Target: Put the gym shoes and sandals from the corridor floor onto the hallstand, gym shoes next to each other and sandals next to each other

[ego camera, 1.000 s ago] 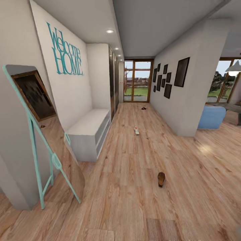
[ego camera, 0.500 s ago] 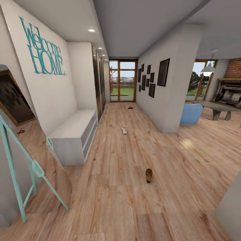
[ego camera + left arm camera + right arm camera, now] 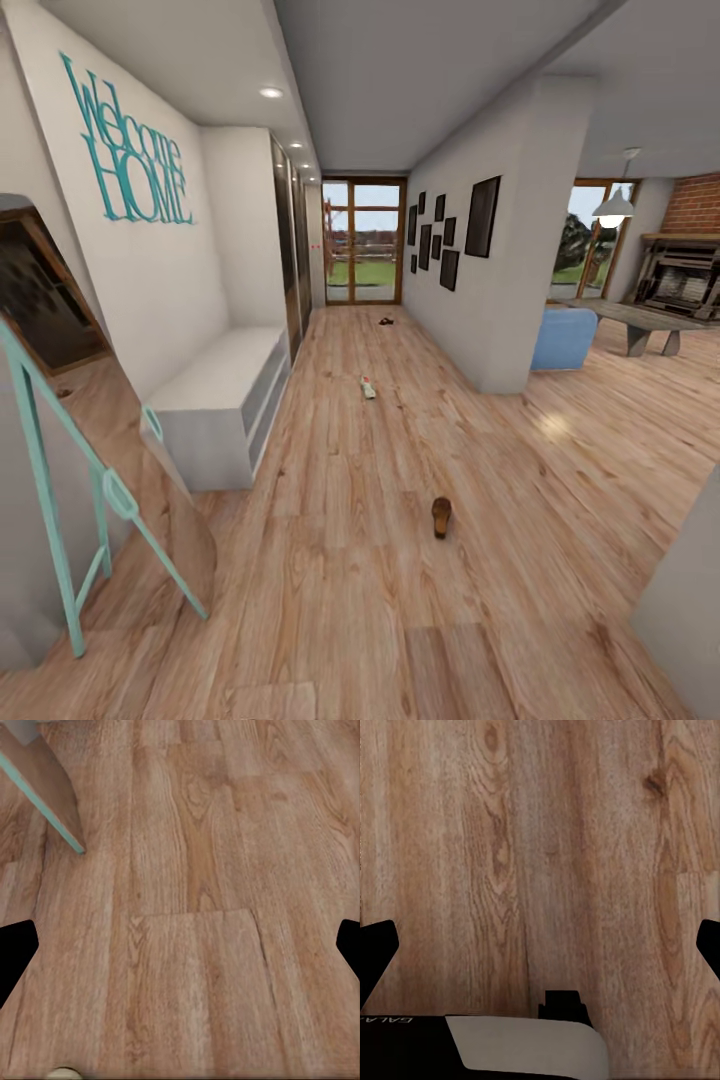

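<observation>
i'm in a home, in its entrance corridor. teal "welcome home" lettering (image 3: 133, 142) hangs on the white wall, a teal-framed standing mirror (image 3: 75, 480) leans beside me, and dark picture frames (image 3: 452, 236) line the opposite wall. wood-plank floor (image 3: 350, 600) runs to a glazed garden door (image 3: 362, 243). shoes lie scattered along it. off to the side, a brick fireplace (image 3: 683, 265) and pendant lamp (image 3: 613, 207) mark a living room.

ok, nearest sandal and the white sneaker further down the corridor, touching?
Apart. Head view: the sandal lies well short of the sneaker, with bare floor between them.
</observation>
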Robot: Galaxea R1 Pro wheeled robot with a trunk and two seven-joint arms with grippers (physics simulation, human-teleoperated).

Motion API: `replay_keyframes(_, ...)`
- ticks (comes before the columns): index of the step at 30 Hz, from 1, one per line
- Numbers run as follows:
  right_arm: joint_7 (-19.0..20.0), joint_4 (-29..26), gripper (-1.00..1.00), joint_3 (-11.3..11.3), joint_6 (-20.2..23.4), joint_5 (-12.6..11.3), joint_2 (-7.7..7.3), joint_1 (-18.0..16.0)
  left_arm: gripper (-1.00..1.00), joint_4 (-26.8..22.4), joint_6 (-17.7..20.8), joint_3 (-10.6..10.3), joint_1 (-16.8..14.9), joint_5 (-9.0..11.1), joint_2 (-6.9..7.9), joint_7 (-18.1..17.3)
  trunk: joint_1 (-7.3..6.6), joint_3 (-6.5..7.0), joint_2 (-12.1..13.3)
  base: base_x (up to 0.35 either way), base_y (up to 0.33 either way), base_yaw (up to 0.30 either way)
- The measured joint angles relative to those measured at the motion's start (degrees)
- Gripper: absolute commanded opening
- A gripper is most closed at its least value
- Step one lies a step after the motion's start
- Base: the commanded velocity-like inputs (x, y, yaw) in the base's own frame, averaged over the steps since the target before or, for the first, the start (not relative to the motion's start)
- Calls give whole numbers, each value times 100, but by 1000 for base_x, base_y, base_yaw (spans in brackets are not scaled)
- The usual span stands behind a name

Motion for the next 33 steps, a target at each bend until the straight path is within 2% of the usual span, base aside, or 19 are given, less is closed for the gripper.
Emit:
replay_keyframes(17, 0, -2, 100, 4, 2, 0, 0, 0, 100, 1, 0, 8, 0, 5, 7, 3, -1, 0, 0, -19, 13, 0)
replay_keyframes(33, 0, 1, 100, 0, 0, 0, 0, 0, 100, 0, 0, 11, 0, 8, 9, 3, -1, 0, 0, 0, 210, 0)
